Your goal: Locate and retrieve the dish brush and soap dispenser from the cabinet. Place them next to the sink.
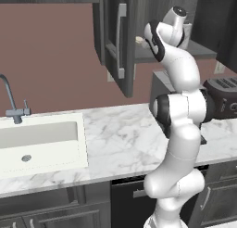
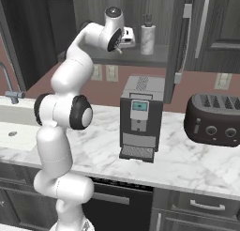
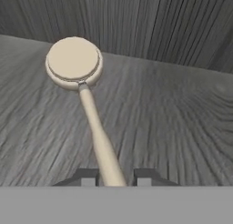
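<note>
Hand view: my end effector [image 3: 112, 176] pinches the dish brush [image 3: 86, 100] handle at bottom centre; its head lies upper left on the cabinet [image 3: 159, 123] shelf. I'd lift straight, keeping level.

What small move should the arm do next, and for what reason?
Probably lift a little and draw back out of the cabinet: in the hand view the claw looks closed around the dish brush handle, whose head lies on the shelf.
</note>
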